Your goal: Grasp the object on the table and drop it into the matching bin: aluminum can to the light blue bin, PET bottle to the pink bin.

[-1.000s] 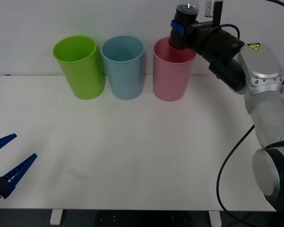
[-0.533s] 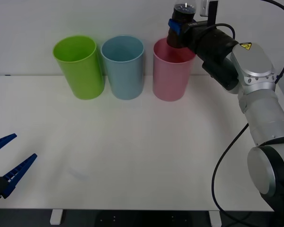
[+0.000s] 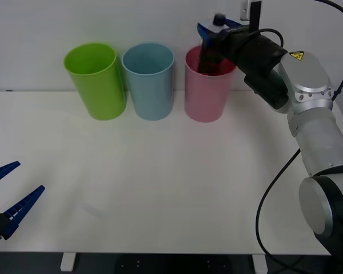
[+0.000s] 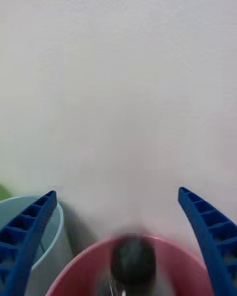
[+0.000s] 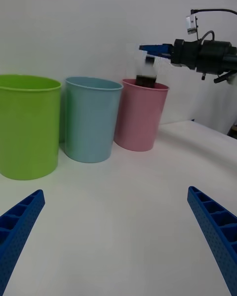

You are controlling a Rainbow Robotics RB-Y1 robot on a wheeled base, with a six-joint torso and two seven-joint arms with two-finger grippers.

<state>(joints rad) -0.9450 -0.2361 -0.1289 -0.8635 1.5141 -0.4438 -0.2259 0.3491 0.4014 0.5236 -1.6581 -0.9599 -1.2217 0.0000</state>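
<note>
A: What's the layout, big things first?

B: A white table [image 3: 160, 171], and along its far edge three tall bins in a row: a lime green bin [image 3: 95, 80], the light blue bin [image 3: 149, 80] and the pink bin [image 3: 206, 85], each just beside the next.

A: And the arms?

B: The right gripper [image 3: 217, 28] is held above the pink bin's mouth, reaching in from the robot's right. Its jaws are spread wide; in the right wrist view the two blue fingers [image 4: 24, 237] stand far apart with nothing held between them. The left gripper [image 3: 8, 197] is held in the air at the near left corner of the table, also spread wide, well away from the bins.

A: So where's the bottle [image 3: 208, 54]?

B: Free of the jaws, directly below them and upright, its long axis vertical. It looks blurred, its lower part already inside the pink rim and its black cap at the top. From the right wrist it shows as a dark shape centred in the pink opening.

A: Right bin?

B: I'd say so: a plastic bottle belongs in pink. The drop seems nearly done, and the right arm is the only one close enough to matter.
</note>
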